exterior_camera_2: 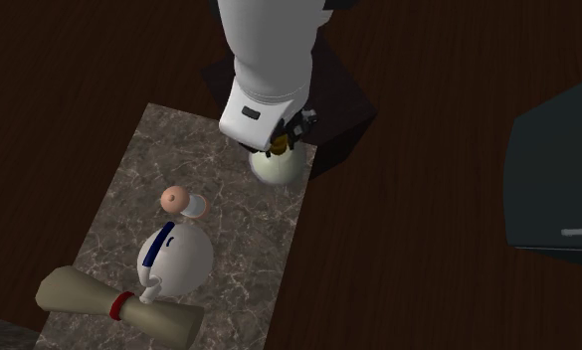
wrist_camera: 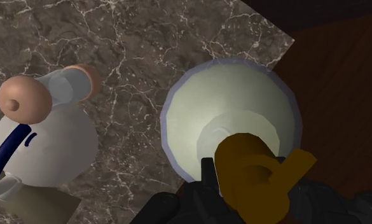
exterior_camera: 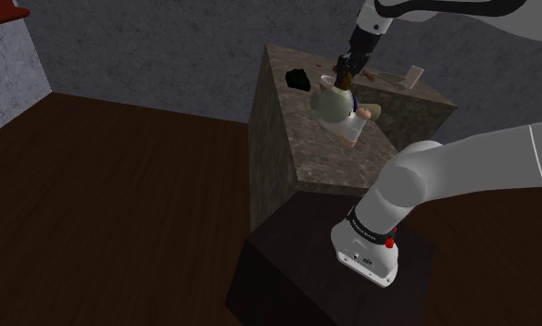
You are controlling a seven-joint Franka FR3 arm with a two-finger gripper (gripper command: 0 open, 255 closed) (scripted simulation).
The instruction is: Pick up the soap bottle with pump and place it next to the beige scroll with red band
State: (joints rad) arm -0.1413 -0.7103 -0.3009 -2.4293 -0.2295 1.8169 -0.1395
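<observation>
Black gripper (wrist_camera: 251, 191) clamped on the brown pump (wrist_camera: 248, 167) of a pale soap bottle (wrist_camera: 216, 108), at the marble table (exterior_camera_2: 129, 169) corner nearest the stand (exterior_camera_2: 343, 94).
Round white figure (exterior_camera_2: 179, 257) with a blue stripe stands mid-table, just beside the beige scroll (exterior_camera_2: 75, 291) with its red band (exterior_camera_2: 122, 305) at the far end. Bottle well apart from scroll. Dark wood floor (exterior_camera_2: 428, 249) lies past the table edge on the second exterior view's right.
</observation>
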